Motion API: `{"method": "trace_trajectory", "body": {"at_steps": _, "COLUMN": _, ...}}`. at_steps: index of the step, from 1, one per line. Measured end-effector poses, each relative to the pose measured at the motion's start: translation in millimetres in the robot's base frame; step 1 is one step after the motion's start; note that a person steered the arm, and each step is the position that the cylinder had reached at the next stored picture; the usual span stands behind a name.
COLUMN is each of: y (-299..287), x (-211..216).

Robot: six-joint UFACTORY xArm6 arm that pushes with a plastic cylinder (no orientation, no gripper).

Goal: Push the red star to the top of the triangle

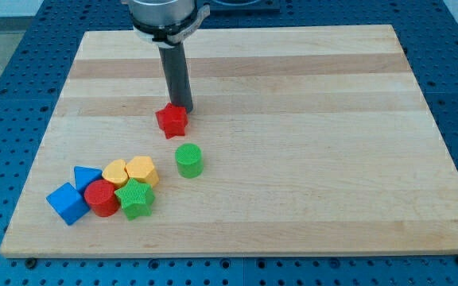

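Starting nearest the view's bottom: a tight cluster of blocks at the lower left of the wooden surface [308, 159]. Blue cube [67, 203] at the cluster's left end, red cylinder [101, 198] just beside it to the view's right, green star [136, 199] touching the red cylinder on its right side. Behind these, toward the view's top: blue triangle [86, 176] wedged between the cube and the cylinder, then two yellow blocks side by side, a rounded yellow one [115, 171] and a yellow hexagon-like one [142, 170], both pressed against the star and cylinder. Slightly apart to the view's right, standing alone: green cylinder [188, 160]. Farther up, above the green cylinder and a little to the view's left: red star [171, 120], well apart from the blue triangle and up and to the right of it, nothing lying on the bare wood directly between the two except the edge of the yellow pair. Touching or very nearly touching the star's upper right side: my tip [183, 110], the dark rod rising straight from there to the arm's housing at the view's top. No claw on this arm, so no opening or closing to report.
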State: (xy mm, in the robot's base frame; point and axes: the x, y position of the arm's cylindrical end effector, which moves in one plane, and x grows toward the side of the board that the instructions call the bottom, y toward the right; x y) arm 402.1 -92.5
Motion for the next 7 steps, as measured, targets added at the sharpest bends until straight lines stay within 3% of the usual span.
{"method": "trace_trajectory", "body": {"at_steps": 4, "y": 34, "x": 16}}
{"method": "trace_trajectory", "body": {"at_steps": 7, "y": -23, "x": 33}}
